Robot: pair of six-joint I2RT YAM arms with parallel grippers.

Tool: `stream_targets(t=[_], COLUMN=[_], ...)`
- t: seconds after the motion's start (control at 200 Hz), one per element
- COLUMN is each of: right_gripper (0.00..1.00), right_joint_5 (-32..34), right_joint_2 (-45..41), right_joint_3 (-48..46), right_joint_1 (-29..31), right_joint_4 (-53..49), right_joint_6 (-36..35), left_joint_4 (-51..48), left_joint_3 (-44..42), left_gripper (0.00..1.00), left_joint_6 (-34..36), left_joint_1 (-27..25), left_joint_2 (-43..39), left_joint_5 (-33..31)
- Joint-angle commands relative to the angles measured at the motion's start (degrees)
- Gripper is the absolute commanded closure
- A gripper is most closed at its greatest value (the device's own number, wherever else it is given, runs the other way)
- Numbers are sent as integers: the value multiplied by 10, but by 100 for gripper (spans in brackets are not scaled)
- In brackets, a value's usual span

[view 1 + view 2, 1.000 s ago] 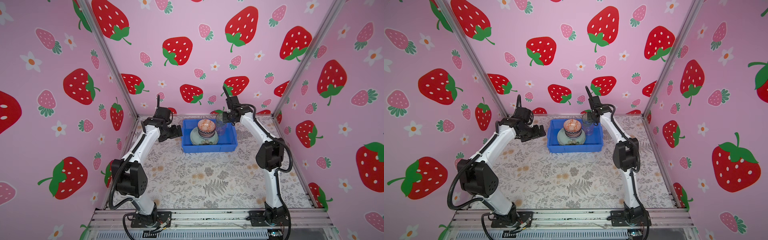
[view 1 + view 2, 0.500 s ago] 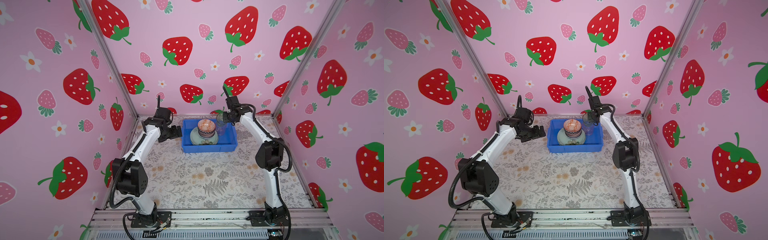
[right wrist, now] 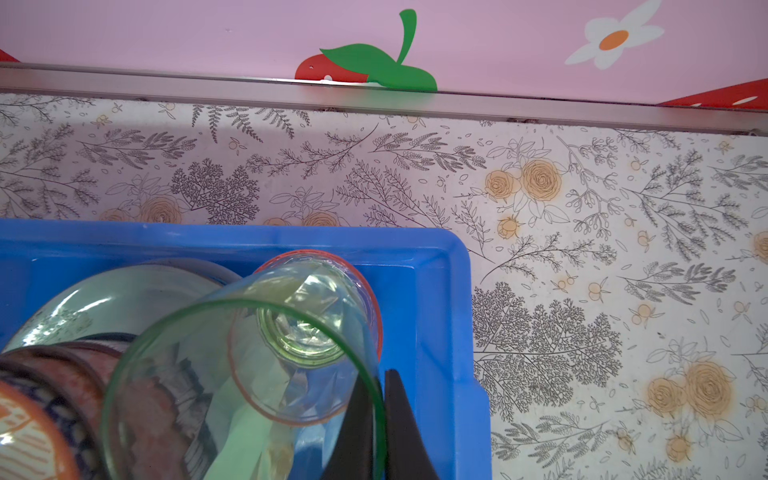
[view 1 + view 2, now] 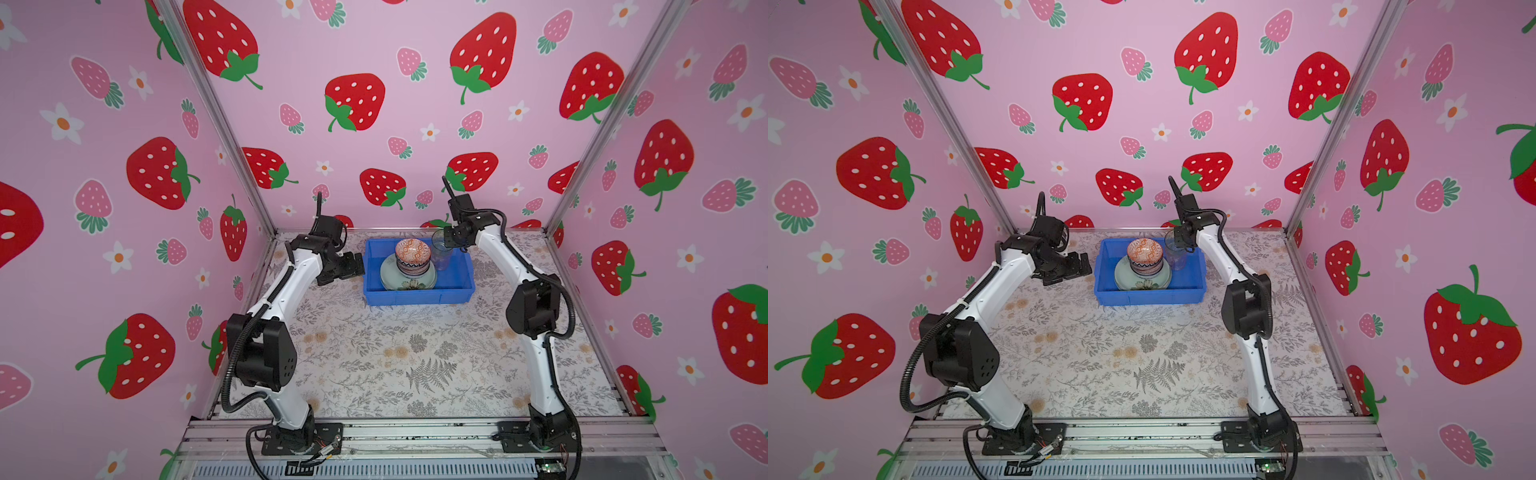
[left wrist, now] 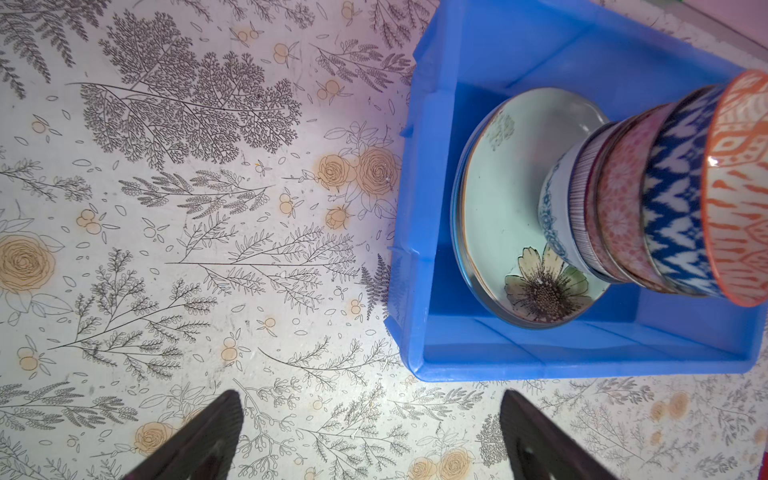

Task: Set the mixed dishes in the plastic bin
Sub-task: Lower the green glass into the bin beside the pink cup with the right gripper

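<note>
1. Sitting at twelve o'clock on the flowered table cover (image 4: 415,357), close to the far edge, is the blue bin (image 4: 417,297); it is lying level in both top views.
2. A pale green plate (image 4: 411,284) with a painted flower is lying flat on the bin floor. The left wrist view is showing a further rim directly beneath it.
3. A nest of patterned bowls (image 4: 412,266) is standing on that plate, toward its twelve o'clock side. An orange and white bowl (image 4: 412,249) is topping the nest, with a blue and white one directly under it.
4. A green-rimmed tumbler (image 3: 249,374) is being held with its base lowered into the bin at three o'clock of the bowls, by the right wall. A red-rimmed glass (image 3: 365,291) is showing through it from below; how deeply the two are nesting cannot be told.
5. The right gripper (image 3: 384,384) is pinching the tumbler's wall at the rim, one finger inside and one outside.
6. The left gripper (image 5: 370,397) is hanging with fingers wide apart, gripping nothing, over the table cover just beside the bin at its nine o'clock, not touching it.
</note>
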Motion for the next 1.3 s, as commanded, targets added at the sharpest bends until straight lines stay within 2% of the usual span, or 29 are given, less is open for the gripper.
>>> stream_targets(t=[0.0,0.065,0.34,0.52,0.605,0.79,0.966,1.296], right_gripper=[100,100,88,87,80,72,65,56], right_joint_5=[27,27,10,7,7,16,17,-1], right_joint_2=[27,29,34,39,39,31,7,-76], right_joint_3=[19,19,36,54,56,57,57,51], right_joint_1=[-3,-4,-4,-5,-6,-6,-6,-6], right_joint_4=[-10,-7,16,23,26,35,44,47], right_joint_6=[-12,-12,-9,-4,-2,-2,-4,-22], left_joint_4=[-16,-16,-16,-17,-18,-19,-20,46], left_joint_3=[25,26,26,27,27,28,30,-17], left_gripper=[1,1,1,1,1,1,1,1], left_joint_6=[5,6,8,9,10,13,17,44], left_joint_1=[-4,-7,-12,-14,-14,-17,-19,0], left_joint_2=[10,11,10,10,10,11,7,-65], left_joint_5=[-11,-14,-20,-21,-23,-28,-48,-96])
